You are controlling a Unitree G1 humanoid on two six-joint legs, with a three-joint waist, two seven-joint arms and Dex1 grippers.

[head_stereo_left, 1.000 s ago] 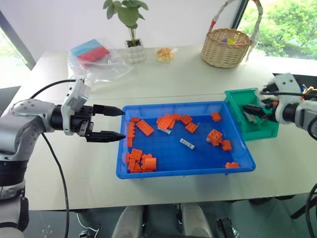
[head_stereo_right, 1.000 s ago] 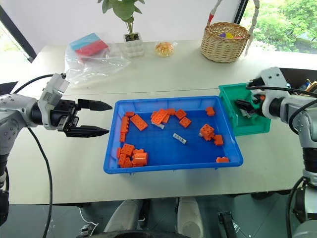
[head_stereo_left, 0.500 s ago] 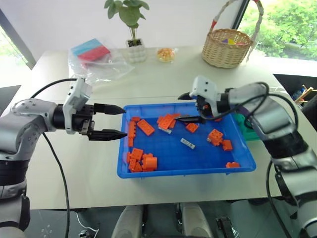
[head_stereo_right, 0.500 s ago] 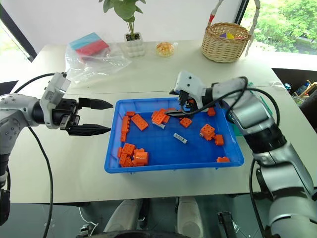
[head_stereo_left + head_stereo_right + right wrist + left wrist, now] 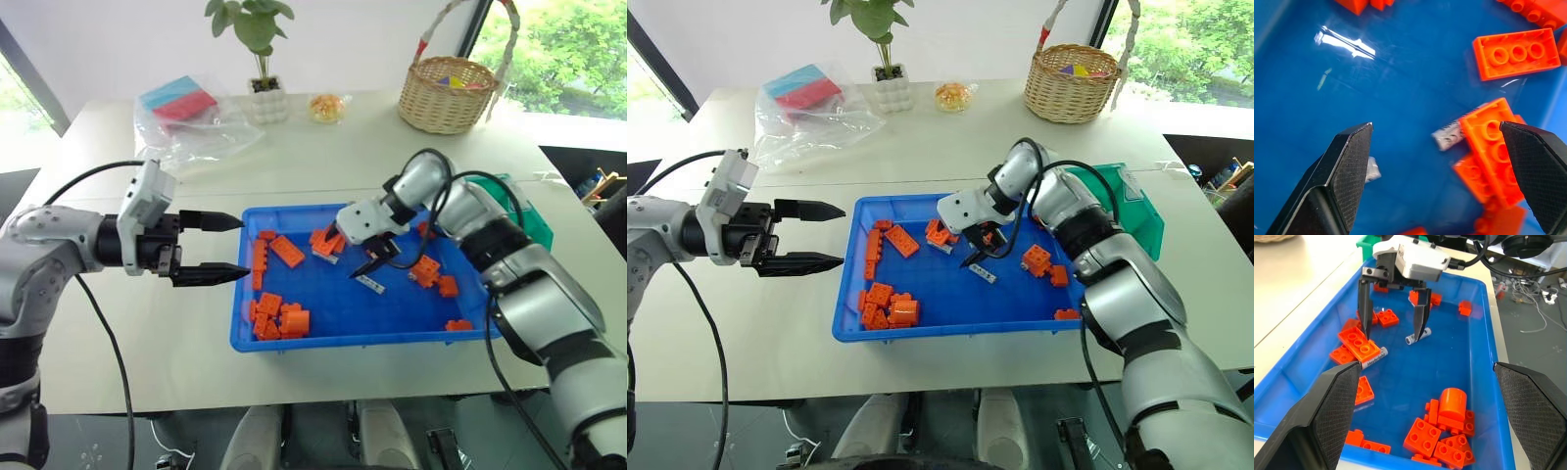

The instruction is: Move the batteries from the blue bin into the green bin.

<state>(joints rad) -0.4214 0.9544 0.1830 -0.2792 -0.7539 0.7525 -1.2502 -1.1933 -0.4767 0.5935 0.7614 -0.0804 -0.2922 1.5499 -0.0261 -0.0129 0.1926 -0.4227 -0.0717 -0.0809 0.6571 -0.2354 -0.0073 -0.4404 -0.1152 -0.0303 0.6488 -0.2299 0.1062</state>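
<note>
Blue bin (image 5: 294, 338): large shallow bright-blue plastic tray on the pale surface, nearest the viewer, holding orange toy bricks (image 5: 282, 318) and two small silver-grey cylindrical batteries.
Left pincer (image 5: 227, 247): released, level, just outside the tray's left wall.
Loose battery (image 5: 369, 284): mid-tray; long axis diagonal.
Right pincer (image 5: 975, 249): released, pointing down, one fingertip just beside this battery; judged the nearer arm.
Second battery (image 5: 1374, 358): half under a brick.
Green bin (image 5: 1136, 211): small green plastic box beyond the tray's right end.

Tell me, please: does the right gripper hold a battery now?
No, the right gripper hangs with jaws open and empty above the blue bin, and two batteries lie loose on the bin's floor.
</note>
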